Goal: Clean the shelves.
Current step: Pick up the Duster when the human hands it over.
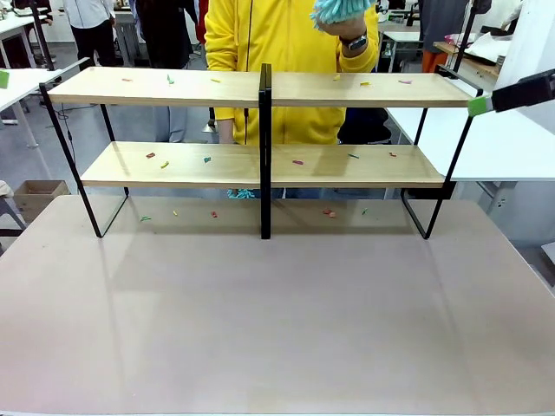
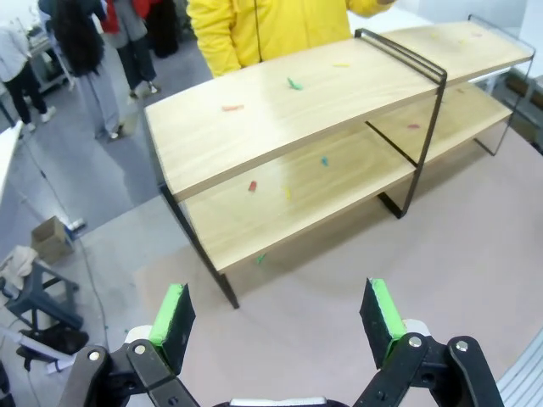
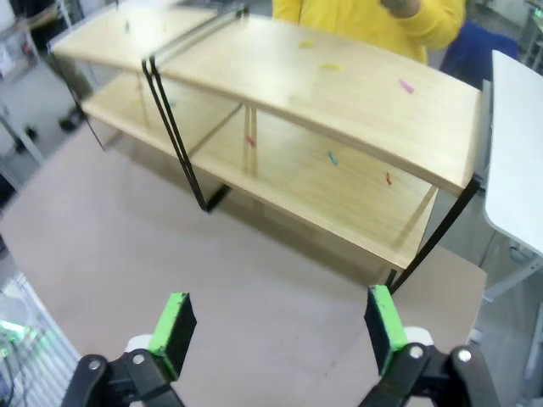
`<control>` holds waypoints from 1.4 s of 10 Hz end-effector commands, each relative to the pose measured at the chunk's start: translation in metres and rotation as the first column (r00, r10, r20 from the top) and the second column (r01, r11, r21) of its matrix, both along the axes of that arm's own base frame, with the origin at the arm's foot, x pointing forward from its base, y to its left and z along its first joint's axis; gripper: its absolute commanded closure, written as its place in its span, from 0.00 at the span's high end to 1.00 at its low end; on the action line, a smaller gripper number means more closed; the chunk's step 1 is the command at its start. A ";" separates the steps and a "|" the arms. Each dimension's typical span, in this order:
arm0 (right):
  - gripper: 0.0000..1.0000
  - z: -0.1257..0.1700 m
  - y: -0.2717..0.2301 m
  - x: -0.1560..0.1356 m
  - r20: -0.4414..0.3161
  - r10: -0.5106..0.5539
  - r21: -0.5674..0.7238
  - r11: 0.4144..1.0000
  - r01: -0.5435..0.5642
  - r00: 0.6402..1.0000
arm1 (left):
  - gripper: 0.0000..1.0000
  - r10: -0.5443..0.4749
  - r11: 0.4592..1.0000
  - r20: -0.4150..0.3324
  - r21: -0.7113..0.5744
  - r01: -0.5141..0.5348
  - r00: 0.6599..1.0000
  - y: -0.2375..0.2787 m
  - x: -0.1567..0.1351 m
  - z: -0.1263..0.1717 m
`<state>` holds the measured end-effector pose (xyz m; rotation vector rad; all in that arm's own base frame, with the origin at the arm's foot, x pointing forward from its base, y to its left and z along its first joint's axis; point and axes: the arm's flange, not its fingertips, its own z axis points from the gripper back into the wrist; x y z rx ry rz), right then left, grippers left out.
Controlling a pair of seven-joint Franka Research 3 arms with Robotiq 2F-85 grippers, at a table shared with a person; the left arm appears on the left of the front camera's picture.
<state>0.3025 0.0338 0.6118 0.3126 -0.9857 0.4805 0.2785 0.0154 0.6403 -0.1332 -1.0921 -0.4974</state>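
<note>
Left claw: my left claw point(image 2: 278, 318) is released, green pads wide apart with nothing between them, held above the brown surface point(image 2: 356, 280).
Right claw: my right claw point(image 3: 278, 326) is also released and empty, pads spread.
Shelves: the shelves point(image 1: 208, 87) stand ahead of both claws and below them, feet on the surface. One end lies beyond my left claw's fingers, the other beyond my right claw's.
Centre post: the black centre post point(image 1: 264, 147) stands between my two claws, farther out.
Scraps: small coloured scraps point(image 1: 150, 155) dot both boards, and a few lie on the surface under the lower board, all well ahead of either claw.
Person: past the shelves from my claws, a person's hand point(image 1: 349, 31) holds up a teal fluffy bundle point(image 1: 340, 9), probably a duster. I cannot see a handle.
How it will handle: I judge the boards stiff and smooth, and the thin frame fairly light, so a sideways push could slide or tip the whole rack. The scraps look featherlight and should scatter easily.
Where to hold: to steady it, I would clench on the black end frame point(image 3: 443, 227) nearest my right claw, or on a board's front edge. The fluffy bundle looks soft, so I would pinch its stem rather than its tufts.
</note>
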 end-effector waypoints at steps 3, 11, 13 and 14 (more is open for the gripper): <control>1.00 -0.024 0.008 -0.026 -0.036 -0.115 0.085 0.989 0.117 0.993 | 1.00 0.025 1.000 0.008 -0.009 -0.025 1.000 -0.058 -0.021 -0.059; 1.00 -0.026 0.001 -0.026 -0.037 -0.124 0.106 0.986 0.127 0.992 | 1.00 0.015 1.000 0.018 -0.008 -0.015 1.000 -0.092 -0.018 -0.048; 1.00 -0.025 0.002 -0.026 -0.026 -0.116 0.100 0.988 0.118 0.993 | 1.00 0.011 1.000 0.013 -0.015 -0.011 1.000 -0.081 -0.021 -0.052; 1.00 -0.025 0.003 -0.026 -0.027 -0.114 0.098 0.988 0.116 0.993 | 1.00 0.007 1.000 0.009 -0.017 -0.007 1.000 -0.081 -0.021 -0.053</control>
